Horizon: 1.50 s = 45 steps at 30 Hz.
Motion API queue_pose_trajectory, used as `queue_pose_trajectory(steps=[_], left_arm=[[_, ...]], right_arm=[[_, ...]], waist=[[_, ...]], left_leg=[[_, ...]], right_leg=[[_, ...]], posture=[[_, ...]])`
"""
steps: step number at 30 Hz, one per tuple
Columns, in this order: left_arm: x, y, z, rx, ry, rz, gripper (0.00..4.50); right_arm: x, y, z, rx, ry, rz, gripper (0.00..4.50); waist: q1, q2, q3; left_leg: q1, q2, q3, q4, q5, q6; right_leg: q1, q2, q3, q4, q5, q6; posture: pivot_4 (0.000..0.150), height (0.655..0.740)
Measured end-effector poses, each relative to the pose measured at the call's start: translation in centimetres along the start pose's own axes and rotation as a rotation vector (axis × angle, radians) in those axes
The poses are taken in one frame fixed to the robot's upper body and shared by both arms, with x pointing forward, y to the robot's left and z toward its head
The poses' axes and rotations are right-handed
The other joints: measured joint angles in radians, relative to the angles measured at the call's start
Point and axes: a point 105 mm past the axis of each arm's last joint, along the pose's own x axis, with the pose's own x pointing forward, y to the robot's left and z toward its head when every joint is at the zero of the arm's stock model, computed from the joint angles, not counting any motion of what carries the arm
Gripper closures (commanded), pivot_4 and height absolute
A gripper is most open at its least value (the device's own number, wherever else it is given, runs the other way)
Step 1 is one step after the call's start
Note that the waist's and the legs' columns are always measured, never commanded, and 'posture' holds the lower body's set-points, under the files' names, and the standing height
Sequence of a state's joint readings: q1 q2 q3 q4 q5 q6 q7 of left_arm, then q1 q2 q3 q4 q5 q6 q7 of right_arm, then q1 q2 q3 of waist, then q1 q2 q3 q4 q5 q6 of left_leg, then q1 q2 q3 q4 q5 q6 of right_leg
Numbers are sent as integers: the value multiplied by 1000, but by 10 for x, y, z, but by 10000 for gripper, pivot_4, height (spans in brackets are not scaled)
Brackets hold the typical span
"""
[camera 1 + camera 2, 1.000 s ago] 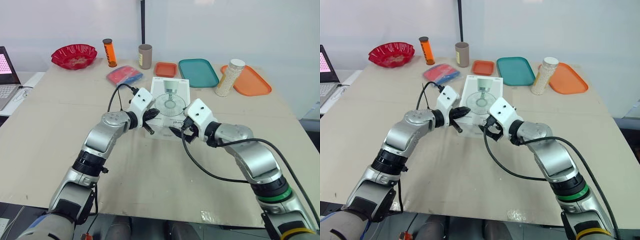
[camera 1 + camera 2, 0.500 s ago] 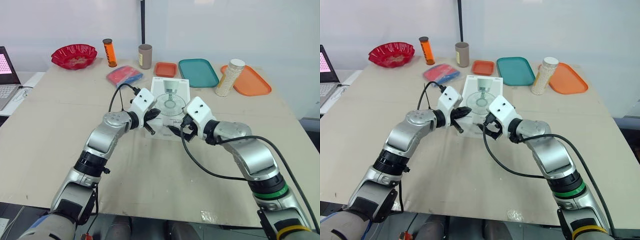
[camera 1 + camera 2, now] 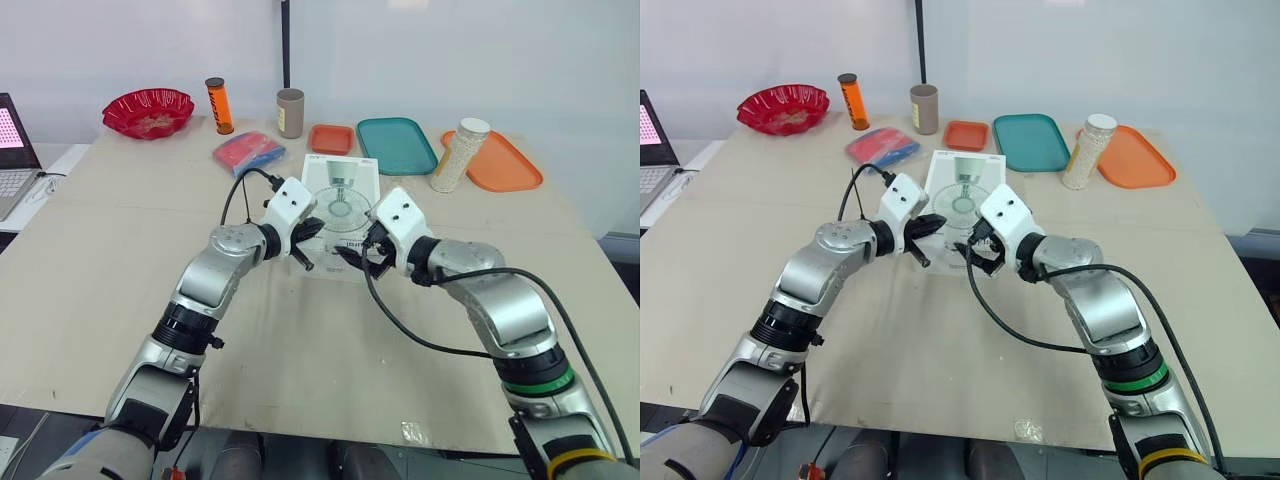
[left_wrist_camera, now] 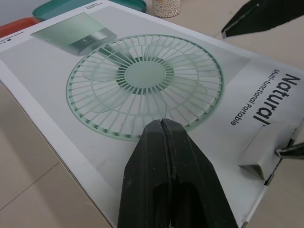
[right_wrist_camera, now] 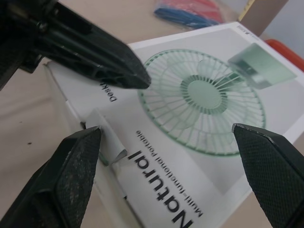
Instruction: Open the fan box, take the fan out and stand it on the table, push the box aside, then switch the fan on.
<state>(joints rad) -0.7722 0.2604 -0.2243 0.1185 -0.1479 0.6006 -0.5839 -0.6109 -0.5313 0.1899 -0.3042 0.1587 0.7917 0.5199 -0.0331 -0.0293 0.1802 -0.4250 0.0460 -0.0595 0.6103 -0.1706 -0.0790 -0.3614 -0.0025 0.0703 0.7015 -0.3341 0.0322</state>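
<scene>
A wide stretch of bare beige tabletop [image 3: 330, 340] lies nearest, open toward its front edge and to both sides. At its middle a flat white cardboard fan box printed with a pale green fan [image 3: 340, 205] lies face up and closed.

The left gripper [image 4: 163, 122] has its black fingers pressed together. Their joined tip hovers over the near left part of the box top.

The right gripper [image 5: 164, 132] is spread wide above the near end of the box. One of its fingertips [image 5: 92, 133] sits right at a small lifted white cardboard tab [image 5: 107, 142] on the box's near edge. Contact there cannot be told. From the head views, both grippers hide the box's near edge.

Close behind the box are a blue and red packet [image 3: 249, 150] and a small orange tray [image 3: 331, 138]. Along the far edge stand a red bowl [image 3: 148, 110], an orange canister [image 3: 219, 105], a beige cup [image 3: 290, 112], a teal tray [image 3: 397, 145], a jar of white beads [image 3: 458, 155] and a larger orange tray [image 3: 495, 160]. A laptop [image 3: 15, 150] is cut off at far left.
</scene>
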Motion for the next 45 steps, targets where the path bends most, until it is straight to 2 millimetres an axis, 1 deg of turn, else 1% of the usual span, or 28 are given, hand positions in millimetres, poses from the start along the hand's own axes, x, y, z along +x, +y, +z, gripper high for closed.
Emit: queue_pose_trajectory(steps=[3, 12, 16, 17, 18, 19, 20, 21, 23, 29, 36, 38, 41, 45], left_arm=[[0, 0, 0, 3, -2, -4, 44820], [1, -1, 0, 6, -5, -6, 44820], [1, 0, 0, 2, -6, -3, 44820], [2, -2, 0, -1, -7, -6, 44820], [1, -1, 0, -1, -6, -4, 44820], [1, -1, 0, -1, -6, -4, 44820], [1, -1, 0, -5, -5, -3, 44820], [1, -1, 0, -6, -5, -3, 44820], [0, 2, -1, -11, -3, 6, 44820], [0, 2, -1, -15, 2, 6, 44820], [-1, 2, -1, -15, 3, 7, 44820], [-1, 2, -1, -15, 3, 7, 44820], [-1, 2, 0, -15, 4, 6, 44820], [-2, 3, -1, -20, 11, 9, 44820]], right_arm=[[1, -7, -2, 18, 7, -36, 0], [2, -11, 0, 15, 4, -53, 0], [-11, -20, 14, 34, -51, -80, 0], [-21, -17, 14, 42, -68, -63, 0], [-29, -9, 10, 43, -65, -27, 0], [-32, -5, 6, 49, -58, -11, 0], [-40, 5, -5, 48, -31, 30, 0], [-41, 6, -6, 45, -27, 33, 0], [-50, 15, -22, 35, 14, 69, 0], [-47, 16, -13, -8, -28, 64, 0], [-45, 24, -13, -10, -33, 101, 0], [-44, 27, -15, -12, -31, 116, 0], [-41, 38, -22, -11, -13, 157, 0], [-43, 41, -31, -3, 17, 175, 0]], waist=[[0, 0, 0], [0, 0, 0], [0, 0, 0], [2, 0, 0], [4, 0, 0], [4, 0, 0], [4, 0, 0], [4, 0, 0], [3, 0, 0], [-3, 0, 0], [-2, 0, 0], [-2, 0, 0], [-2, 0, 0], [-2, 0, 0]], left_leg=[[0, 0, 0, 0, 0, 0], [0, 0, 0, 0, 0, 0], [0, 0, 0, 0, 0, 0], [0, 0, -1, -1, 0, 0], [-1, 0, -1, -1, 0, 0], [-1, -1, -1, -1, 0, 0], [-1, -1, -1, -1, 0, 0], [-1, -1, -1, -1, 0, 0], [0, -1, -1, -1, 0, 0], [0, 0, -1, -1, 0, 0], [0, 0, -1, -1, 0, 0], [0, 0, -1, -1, 0, 0], [0, 0, -1, -1, 0, 0], [0, 0, -1, -1, 0, 0]], right_leg=[[0, 0, 0, 0, 0, 0], [0, 0, 0, 0, 0, 0], [0, 0, 0, 0, 0, 0], [0, 0, 0, -1, 0, 0], [0, 0, 0, -2, 0, 1], [0, 0, 1, -2, 0, 1], [0, 0, 1, -1, 0, 1], [0, 0, 1, -1, 0, 1], [0, 0, 1, -1, 0, 1], [0, 1, 1, -1, 0, 1], [0, 1, 1, -1, 0, 1], [0, 1, 1, -1, 0, 1], [0, 1, 1, -1, 0, 1], [0, 1, 1, -1, 0, 1]], posture=[[1500, 7400], [1500, 7400], [1500, 7400], [1500, 7400], [1500, 7400], [1500, 7400], [1500, 7400], [1500, 7400], [1500, 7400], [1500, 7400], [1500, 7400], [1500, 7400], [1500, 7400], [1500, 7400]])
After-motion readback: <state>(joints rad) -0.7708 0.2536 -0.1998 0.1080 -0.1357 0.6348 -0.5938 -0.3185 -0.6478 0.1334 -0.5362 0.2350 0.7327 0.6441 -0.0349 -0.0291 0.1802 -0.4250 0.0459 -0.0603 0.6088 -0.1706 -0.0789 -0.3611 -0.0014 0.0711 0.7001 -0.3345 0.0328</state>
